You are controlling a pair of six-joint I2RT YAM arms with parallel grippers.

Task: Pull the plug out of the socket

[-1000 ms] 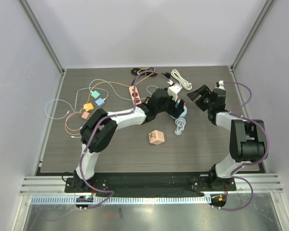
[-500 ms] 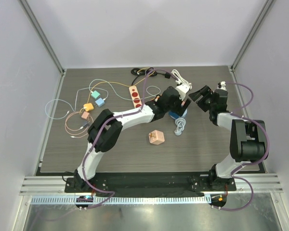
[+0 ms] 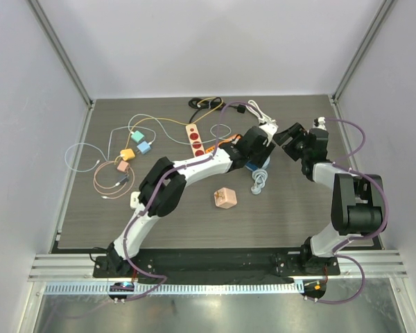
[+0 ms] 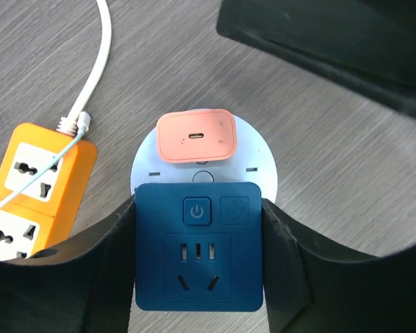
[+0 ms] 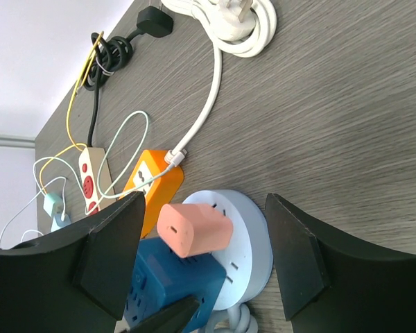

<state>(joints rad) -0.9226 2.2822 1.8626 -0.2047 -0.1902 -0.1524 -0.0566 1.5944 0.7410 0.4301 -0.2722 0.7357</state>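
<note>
The plug [image 4: 195,136] is sitting in the socket [image 4: 253,156], a flat, pale round disc, near its rim. The blue cube [image 4: 197,257] is seated on the socket just beside the plug. The left gripper [image 4: 197,229] is holding this cube by two opposite sides, jaws set to its width. This is probably to pin the socket down so it does not lift with the plug. The right gripper [image 5: 204,222] is hovering over the socket with its jaws wide, one finger on each side of the plug and touching nothing, seemingly lining up a grasp. The plug is smooth salmon plastic with rounded corners and a slot port. An orange strip [image 4: 35,187] and its white cable [image 4: 100,62] are lying beside the socket on the grey wood-grain table [image 4: 333,173].
</note>
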